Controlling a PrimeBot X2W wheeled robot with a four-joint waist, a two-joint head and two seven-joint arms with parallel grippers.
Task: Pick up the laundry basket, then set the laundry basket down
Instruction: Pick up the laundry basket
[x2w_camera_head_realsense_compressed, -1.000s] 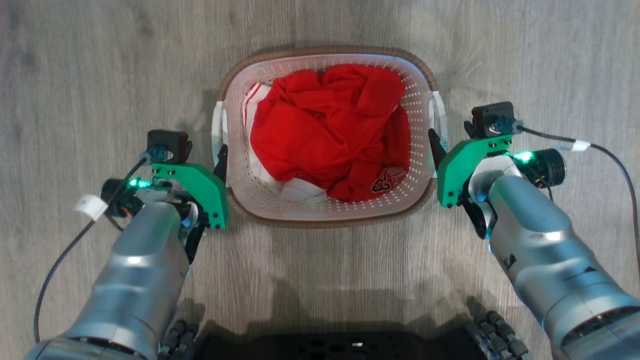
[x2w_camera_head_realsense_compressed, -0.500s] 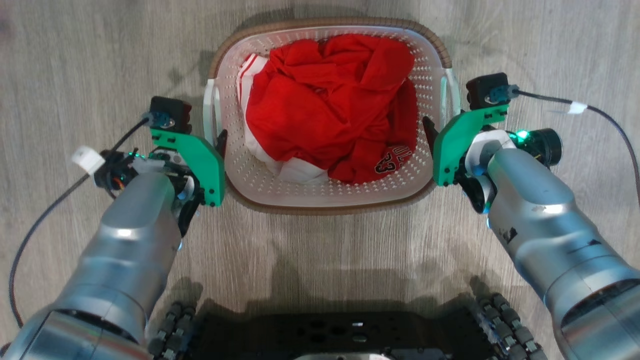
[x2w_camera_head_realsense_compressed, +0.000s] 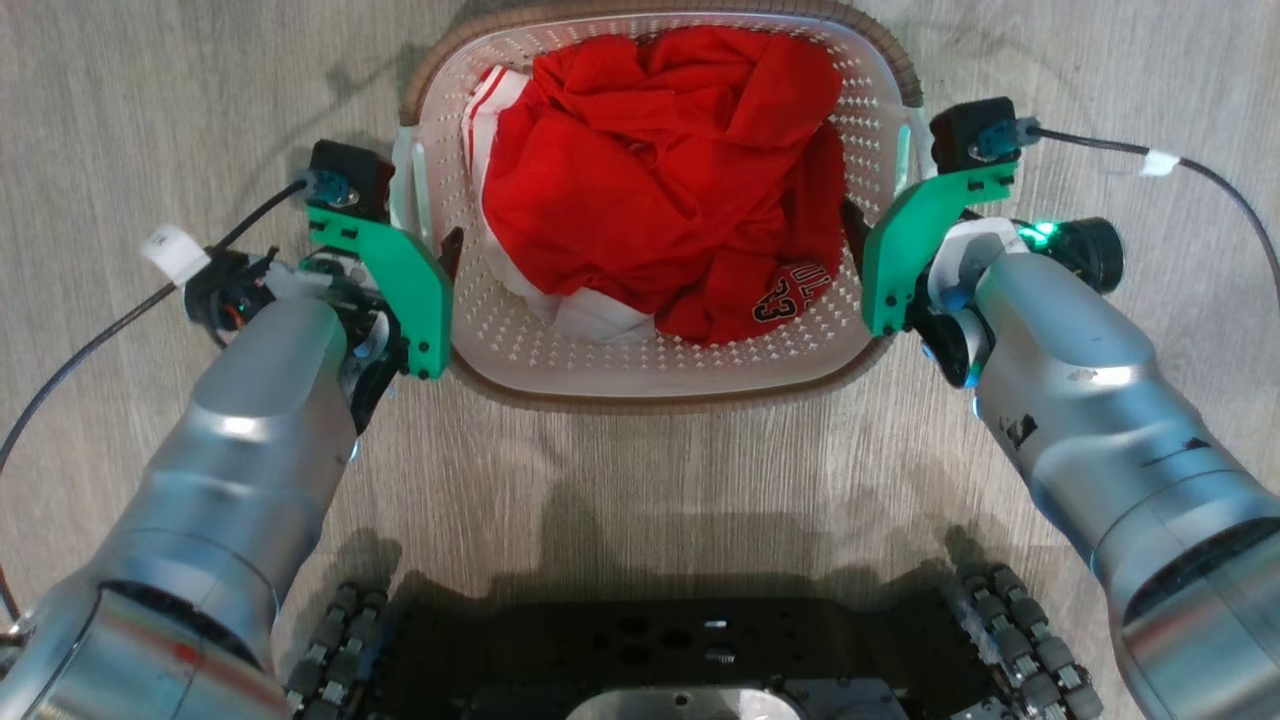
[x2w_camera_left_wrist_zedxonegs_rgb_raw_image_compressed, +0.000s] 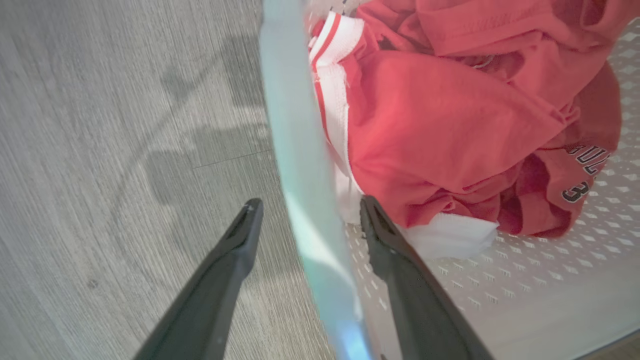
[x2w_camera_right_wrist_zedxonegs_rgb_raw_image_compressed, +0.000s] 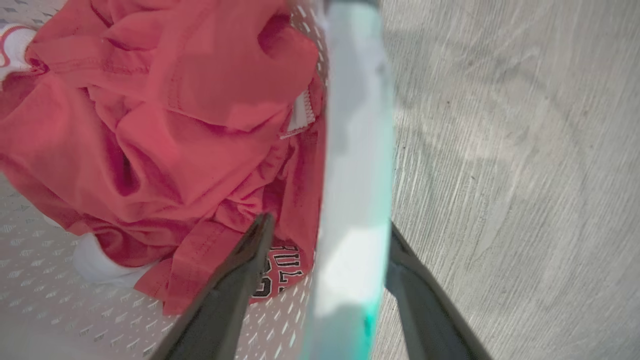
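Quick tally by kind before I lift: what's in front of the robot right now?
laundry basket: 1
heap of red and white clothing in it: 1 (garments cannot be told apart)
Grippers: 2, the left gripper and the right gripper, each open astride a basket side
Total: 4

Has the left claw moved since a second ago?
Yes. Judged against the laundry basket, the left claw has advanced along its left wall, away from the near rim toward the white handle. The whole view has shifted too.

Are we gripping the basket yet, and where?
Nothing is gripped yet. The left end effector and right end effector are both open, each straddling a side rim of the laundry basket, one finger inside, one outside.
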